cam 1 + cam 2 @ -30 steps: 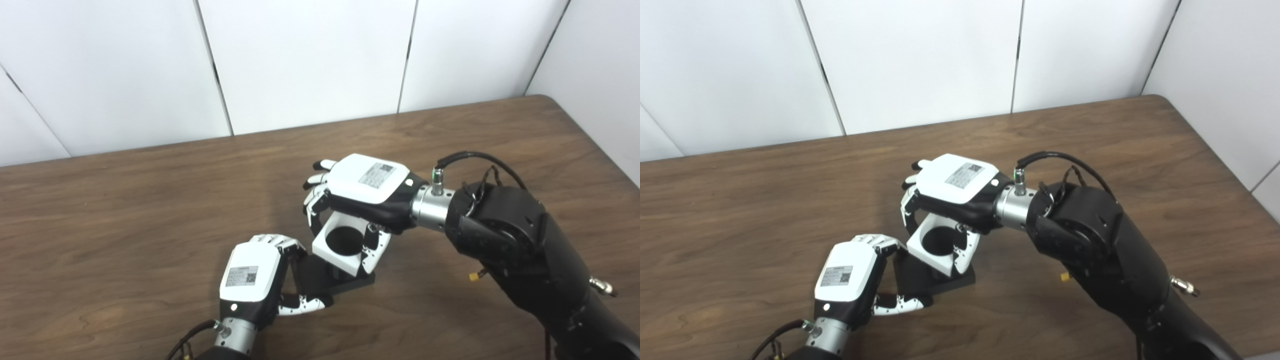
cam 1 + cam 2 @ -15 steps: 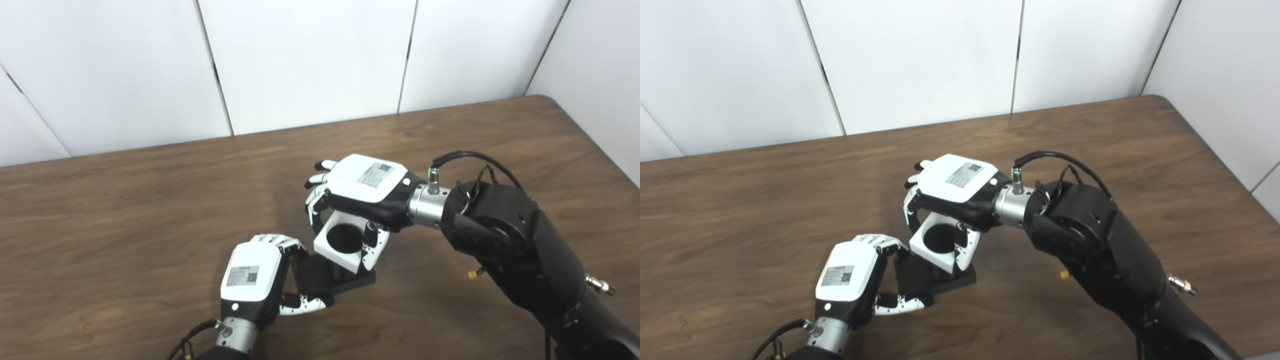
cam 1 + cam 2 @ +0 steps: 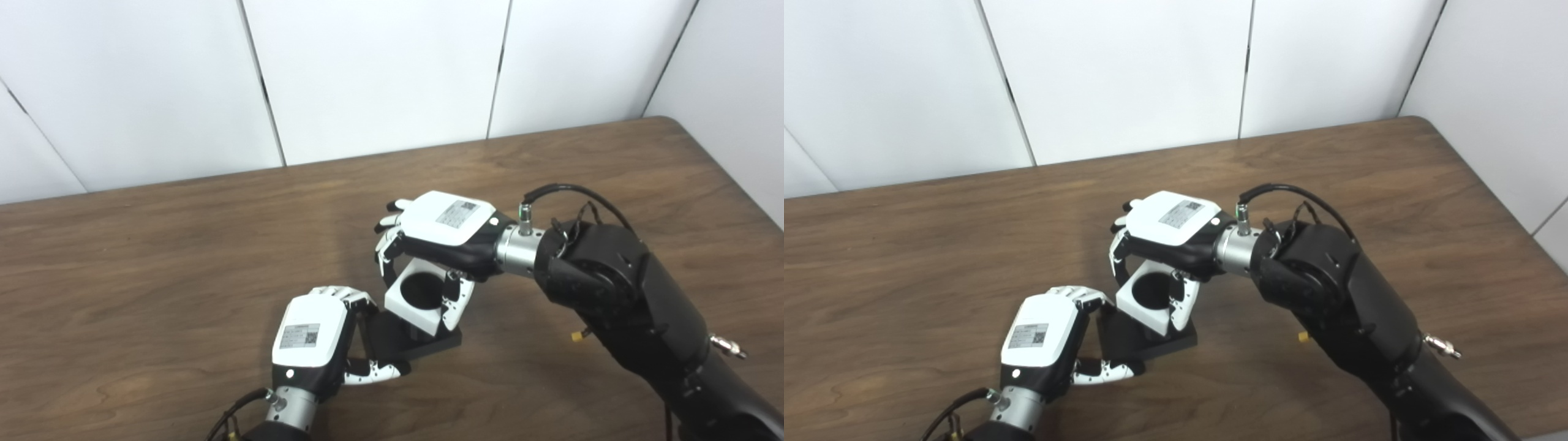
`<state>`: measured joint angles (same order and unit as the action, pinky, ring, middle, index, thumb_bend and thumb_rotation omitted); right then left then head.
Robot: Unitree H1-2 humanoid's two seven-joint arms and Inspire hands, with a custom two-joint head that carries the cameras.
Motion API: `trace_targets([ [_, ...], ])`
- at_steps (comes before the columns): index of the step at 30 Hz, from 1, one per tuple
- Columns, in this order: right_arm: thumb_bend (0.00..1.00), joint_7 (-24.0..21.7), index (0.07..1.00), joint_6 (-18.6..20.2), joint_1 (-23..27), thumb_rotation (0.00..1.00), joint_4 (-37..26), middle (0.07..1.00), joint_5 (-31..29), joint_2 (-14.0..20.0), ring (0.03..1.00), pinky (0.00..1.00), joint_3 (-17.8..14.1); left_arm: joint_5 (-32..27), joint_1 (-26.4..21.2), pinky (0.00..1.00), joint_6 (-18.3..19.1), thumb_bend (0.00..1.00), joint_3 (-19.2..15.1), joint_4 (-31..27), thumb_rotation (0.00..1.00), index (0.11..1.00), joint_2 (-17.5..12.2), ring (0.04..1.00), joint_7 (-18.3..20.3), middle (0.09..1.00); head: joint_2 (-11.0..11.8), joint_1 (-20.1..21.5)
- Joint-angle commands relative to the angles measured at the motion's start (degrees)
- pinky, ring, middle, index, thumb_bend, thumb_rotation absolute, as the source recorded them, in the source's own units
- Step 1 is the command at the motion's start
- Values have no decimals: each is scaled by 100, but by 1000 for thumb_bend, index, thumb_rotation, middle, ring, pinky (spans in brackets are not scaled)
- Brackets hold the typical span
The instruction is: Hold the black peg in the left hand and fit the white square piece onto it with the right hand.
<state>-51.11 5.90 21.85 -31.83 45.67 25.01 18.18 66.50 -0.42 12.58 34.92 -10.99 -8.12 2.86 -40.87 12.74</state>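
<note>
We see the left hand (image 3: 309,340) near the front edge of the desk (image 3: 153,245), a little left of the middle, its fingers curled over the near left corner of the black peg (image 3: 422,343) and its thumb lying along the front side of the peg's flat square base. The base rests on the desk. Our right hand (image 3: 444,236) reaches in from the right, palm down, and is clamped on the white square piece (image 3: 416,300): fingers on the far left side of the piece, thumb on its near right side. The piece is a white block with a large round hole through it, and it sits tilted directly above the black base, its lower edge close over the base. Below the piece we make out a short dark stub rising from the base, but we cannot tell whether the piece is already seated on it. The two hands are just beside each other, not touching.
</note>
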Motion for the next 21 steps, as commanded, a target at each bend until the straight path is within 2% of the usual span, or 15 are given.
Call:
trace_targets([
  [1,523,259,484,-105,127,133,39,768,128,99,907,1000,-128,228,204,789,1,516,186,204,50,488,-117,764,495,710,-6,0],
  [16,522,7,492,85,130,159,-42,772,155,118,915,1000,-116,270,195,789,17,516,188,164,51,488,-117,765,548,710,-69,-17],
  [17,735,10,536,83,130,244,-48,772,149,120,914,1000,-118,274,195,789,20,516,187,166,51,488,-115,765,552,710,-69,-17],
  [18,848,11,560,82,131,296,-53,771,145,122,912,1000,-119,280,194,790,23,516,186,166,52,488,-114,766,560,711,-69,-17],
  [19,919,10,575,84,133,330,-59,771,142,123,911,1000,-121,287,193,791,25,516,186,166,52,488,-113,767,570,711,-69,-17],
  [21,960,-20,584,110,150,350,-81,772,141,119,912,1000,-128,293,194,791,30,516,179,166,52,488,-106,767,573,710,-69,-17],
])
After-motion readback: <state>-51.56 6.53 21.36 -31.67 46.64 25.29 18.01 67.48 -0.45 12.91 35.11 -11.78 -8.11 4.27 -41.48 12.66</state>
